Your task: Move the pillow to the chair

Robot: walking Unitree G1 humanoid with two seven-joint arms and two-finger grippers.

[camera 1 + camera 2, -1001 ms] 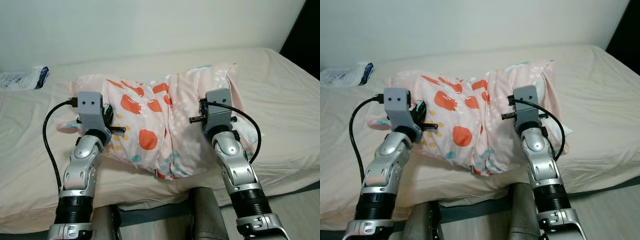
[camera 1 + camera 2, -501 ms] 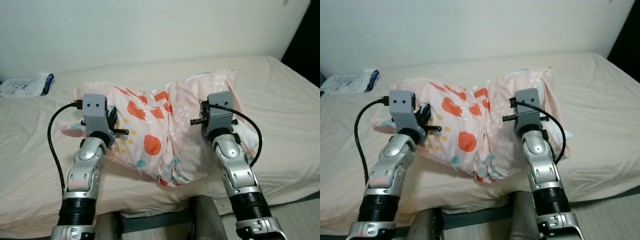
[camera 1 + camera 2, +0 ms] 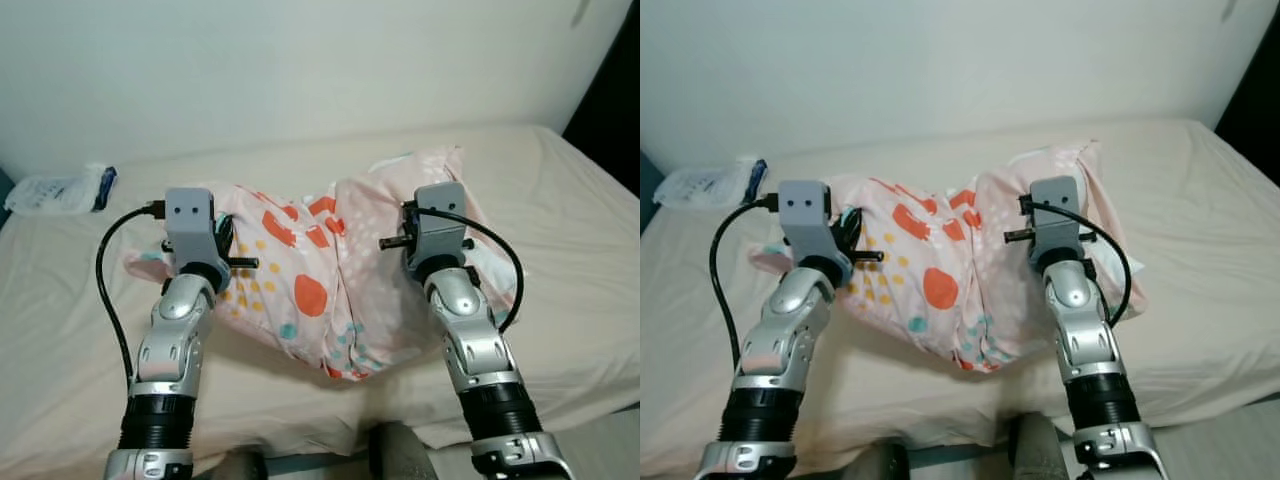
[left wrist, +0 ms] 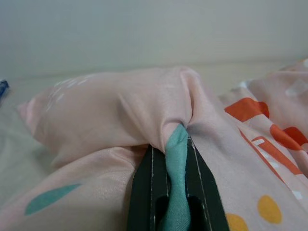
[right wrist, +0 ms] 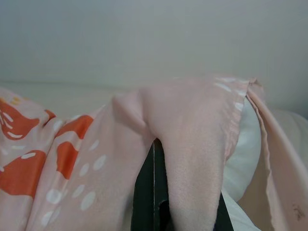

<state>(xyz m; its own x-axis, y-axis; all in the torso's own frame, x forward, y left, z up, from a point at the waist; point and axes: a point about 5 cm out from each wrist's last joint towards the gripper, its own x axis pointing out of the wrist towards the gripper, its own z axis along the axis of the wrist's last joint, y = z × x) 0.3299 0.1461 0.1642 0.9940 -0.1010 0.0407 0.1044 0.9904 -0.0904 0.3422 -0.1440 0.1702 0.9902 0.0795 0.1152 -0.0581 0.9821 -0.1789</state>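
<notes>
I have the pillow (image 3: 330,270) pinched at both ends, left pincer (image 4: 175,144) and right pincer (image 5: 161,149) clenched on fabric, its length spanning mid-frame.

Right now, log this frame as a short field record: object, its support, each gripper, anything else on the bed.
object: pink patterned pillow, bunched and sagging in the middle
support: held between both grippers above the bed
left gripper: shut on pillow fabric
right gripper: shut on pillow fabric
other: plastic packet near the wall
chair: cannot tell
</notes>
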